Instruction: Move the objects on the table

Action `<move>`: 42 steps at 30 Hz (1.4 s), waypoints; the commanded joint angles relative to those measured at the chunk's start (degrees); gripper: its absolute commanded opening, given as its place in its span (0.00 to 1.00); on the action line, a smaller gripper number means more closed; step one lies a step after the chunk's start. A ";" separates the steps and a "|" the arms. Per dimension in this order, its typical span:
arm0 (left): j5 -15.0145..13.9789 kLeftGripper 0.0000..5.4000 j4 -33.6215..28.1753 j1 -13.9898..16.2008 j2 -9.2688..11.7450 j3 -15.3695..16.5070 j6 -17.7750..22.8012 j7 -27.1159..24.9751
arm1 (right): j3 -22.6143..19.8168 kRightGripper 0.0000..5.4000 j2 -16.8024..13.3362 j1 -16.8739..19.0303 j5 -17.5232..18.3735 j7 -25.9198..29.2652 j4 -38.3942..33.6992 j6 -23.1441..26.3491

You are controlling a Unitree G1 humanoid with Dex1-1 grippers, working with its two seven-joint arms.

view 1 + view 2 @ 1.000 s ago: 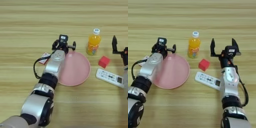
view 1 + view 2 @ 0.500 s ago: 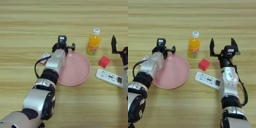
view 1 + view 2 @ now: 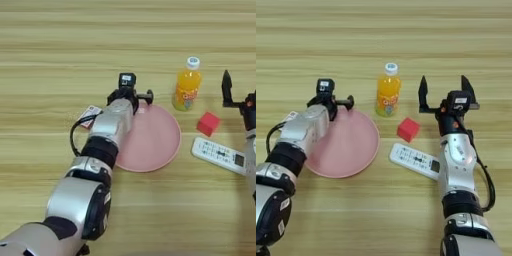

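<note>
The left gripper (image 3: pixel 131 95) sits at the far rim of the pink plate (image 3: pixel 155 145); its fingers are open. The red-and-white box (image 3: pixel 89 115) peeks out beside that forearm (mostly hidden). The right gripper (image 3: pixel 445 95) hangs released, fingers spread, beside the orange bottle (image 3: pixel 387 91), probably readying a reach.
</note>
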 commanded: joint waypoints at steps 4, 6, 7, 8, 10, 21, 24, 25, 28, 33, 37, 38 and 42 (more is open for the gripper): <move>1.95 1.00 -3.31 4.52 -0.97 -3.09 2.68 -0.30 | 0.21 1.00 0.33 0.10 -0.01 -0.52 -1.16 0.23; 1.96 1.00 -3.24 5.22 -0.71 -3.10 2.94 -0.40 | 0.28 1.00 0.37 0.07 -0.03 -0.60 -1.17 0.24; 2.03 1.00 -3.35 5.55 -0.66 -3.06 3.16 -0.39 | 0.30 1.00 0.38 0.05 -0.04 -0.64 -1.16 0.24; 2.09 1.00 -3.66 5.95 -0.67 -3.05 3.44 -0.47 | 0.32 1.00 0.38 0.03 -0.05 -0.68 -1.14 0.25; 2.12 1.00 -4.62 6.87 -0.69 -3.04 4.07 -0.57 | 0.32 1.00 0.38 -0.05 -0.03 -0.72 -1.04 0.25; 2.55 1.00 -9.96 11.49 -0.31 -3.45 6.26 -1.04 | 0.31 1.00 0.54 -0.54 -0.13 -0.90 -0.39 0.14; 2.60 1.00 -11.43 12.56 -0.16 -3.51 7.01 -1.23 | 0.31 1.00 0.58 -0.58 -0.16 -0.95 -0.33 0.11; 2.65 1.00 -12.02 12.98 -0.10 -3.58 7.34 -1.33 | 0.31 1.00 0.60 -0.60 -0.17 -0.99 -0.34 0.12; 3.04 1.00 -14.33 14.72 0.13 -4.30 8.46 -1.73 | 0.32 1.00 0.63 -0.67 -0.22 -1.06 -0.32 0.12; 3.66 1.00 -17.69 17.84 0.56 -6.66 9.93 -3.18 | 0.28 1.00 0.51 -0.80 -0.23 -0.99 -0.22 0.18; 3.78 1.00 -20.06 20.09 1.59 -9.30 10.55 -6.28 | 0.18 1.00 0.32 -0.88 -0.16 -0.89 -0.16 0.25; 3.66 1.00 -20.54 20.45 1.74 -9.54 10.92 -6.71 | 0.16 1.00 0.26 -0.88 -0.14 -0.85 -0.18 0.27; 4.11 1.00 -23.21 22.56 2.68 -10.74 11.20 -7.80 | 0.09 1.00 0.08 -0.82 -0.08 -0.75 -0.31 0.38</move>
